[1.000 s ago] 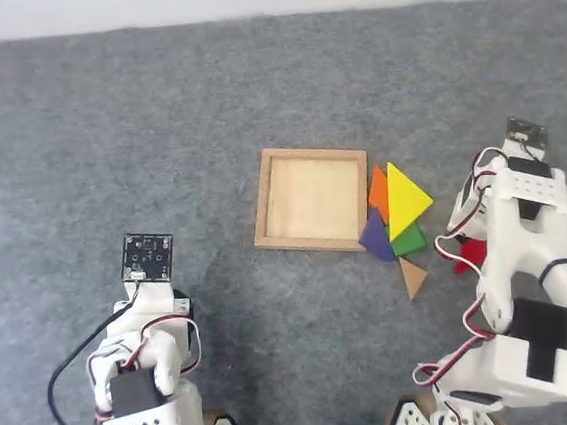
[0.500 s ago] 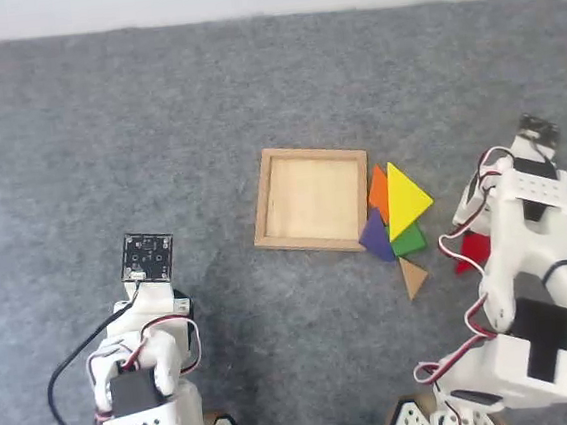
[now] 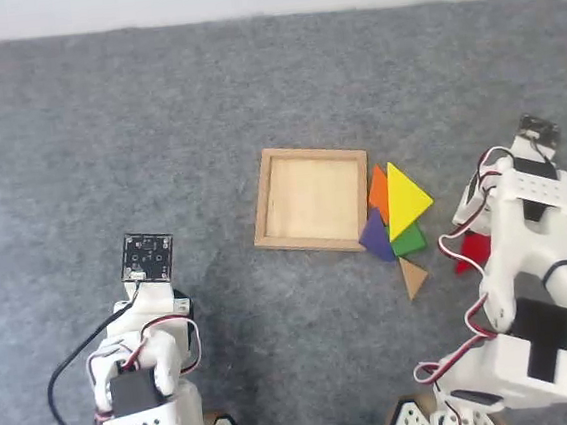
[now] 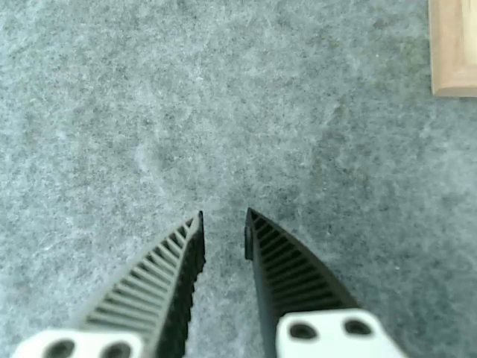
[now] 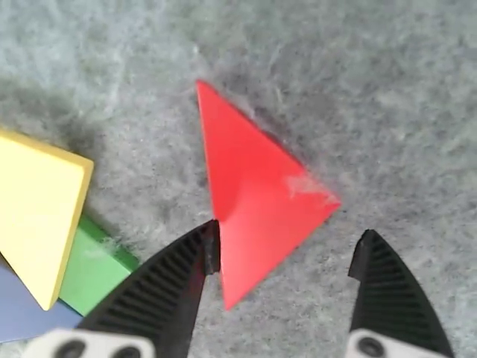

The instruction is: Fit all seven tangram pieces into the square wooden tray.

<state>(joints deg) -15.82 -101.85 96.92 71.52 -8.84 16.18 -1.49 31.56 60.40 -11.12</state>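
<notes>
The square wooden tray (image 3: 265,202) lies empty mid-table; one corner of it (image 4: 453,46) shows in the left wrist view. Against its right side sit the orange (image 3: 378,191), yellow (image 3: 405,199), purple (image 3: 374,234) and green (image 3: 408,240) pieces, with a tan triangle (image 3: 412,276) just below them. A red triangle (image 5: 253,194) lies flat on the carpet, partly under the right arm (image 3: 525,219). My right gripper (image 5: 291,239) is open over its lower corner, one fingertip (image 5: 211,242) at its edge. My left gripper (image 4: 223,220) hovers over bare carpet, fingers almost together, holding nothing.
Grey carpet covers the whole table. The left arm (image 3: 147,356) stands at the near left, well away from the tray. In the right wrist view the yellow piece (image 5: 37,216) and the green piece (image 5: 93,272) lie close beside the red triangle.
The right arm shifted slightly to the right a second ago, uncovering more of the red triangle, then held still. The left arm and the pieces have not moved.
</notes>
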